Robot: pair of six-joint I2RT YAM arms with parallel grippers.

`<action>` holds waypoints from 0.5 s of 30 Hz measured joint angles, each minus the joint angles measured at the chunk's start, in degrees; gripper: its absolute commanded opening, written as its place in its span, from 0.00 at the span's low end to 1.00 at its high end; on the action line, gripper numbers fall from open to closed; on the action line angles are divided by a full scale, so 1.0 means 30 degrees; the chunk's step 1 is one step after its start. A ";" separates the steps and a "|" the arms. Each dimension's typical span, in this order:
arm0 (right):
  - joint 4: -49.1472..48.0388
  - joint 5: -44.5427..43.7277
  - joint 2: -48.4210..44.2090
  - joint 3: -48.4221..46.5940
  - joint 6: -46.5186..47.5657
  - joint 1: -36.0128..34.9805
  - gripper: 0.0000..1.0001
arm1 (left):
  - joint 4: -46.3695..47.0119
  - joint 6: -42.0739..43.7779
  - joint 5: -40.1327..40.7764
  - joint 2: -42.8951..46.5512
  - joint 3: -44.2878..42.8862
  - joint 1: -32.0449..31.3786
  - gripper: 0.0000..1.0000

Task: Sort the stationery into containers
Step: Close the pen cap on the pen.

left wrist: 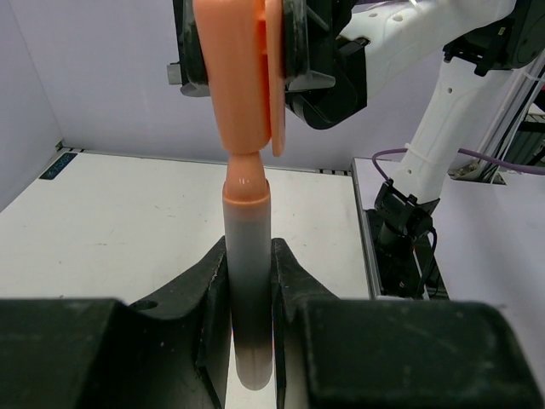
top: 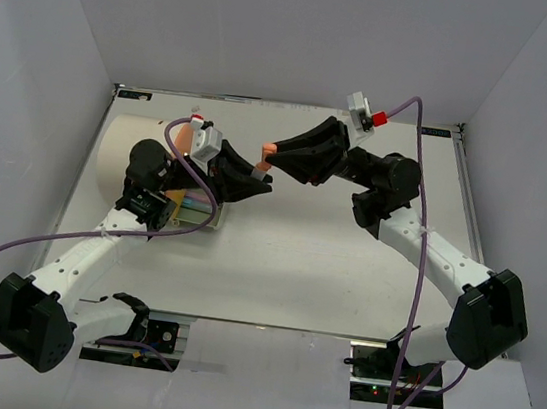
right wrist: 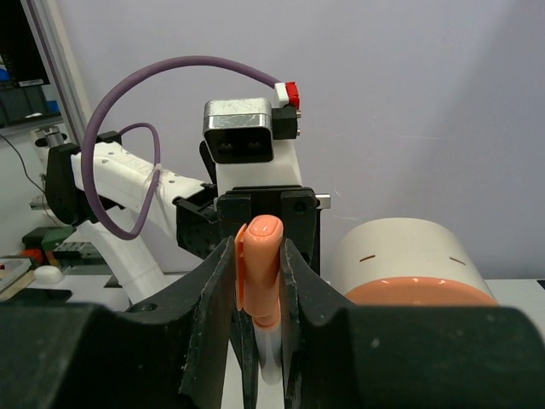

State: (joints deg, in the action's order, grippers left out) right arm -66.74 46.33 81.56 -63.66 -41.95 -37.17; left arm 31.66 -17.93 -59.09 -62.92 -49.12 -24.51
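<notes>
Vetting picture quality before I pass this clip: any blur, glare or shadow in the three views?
Top external: sharp, evenly lit, reflections on the glossy white near ledge. Left wrist: black jaws, closed on the orange plastic marker, blurred; marker's lower end shadowed. Right wrist: foreground jaws soft around the orange cap; cream drum crisp.

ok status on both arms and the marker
Left gripper shut on orange marker barrel. Right gripper shut on its cap, neck showing between them. Cream drum behind left arm, out of the way.

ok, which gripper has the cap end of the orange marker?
The right gripper: it pinches the orange cap, while the left gripper clamps the pale barrel.
</notes>
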 measured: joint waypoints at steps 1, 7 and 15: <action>-0.0124 0.0007 0.0029 0.0066 -0.0044 -0.0015 0.13 | 0.0168 -0.0073 0.0000 -0.0073 -0.0007 -0.0015 0.00; -0.0714 0.0124 0.0415 0.0189 -0.0517 -0.0124 0.17 | 0.0707 -0.0342 0.0015 -0.0466 -0.0022 -0.0277 0.00; -0.2084 0.0058 0.0692 0.0335 -0.1042 -0.0117 0.25 | 0.1559 -0.0721 0.0044 -0.0729 -0.0022 -0.0517 0.00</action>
State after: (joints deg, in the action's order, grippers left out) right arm -72.99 46.50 83.64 -62.65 -45.08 -37.52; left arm 36.34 -20.10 -58.96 -65.10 -49.19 -26.06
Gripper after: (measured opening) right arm 0.289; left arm 0.290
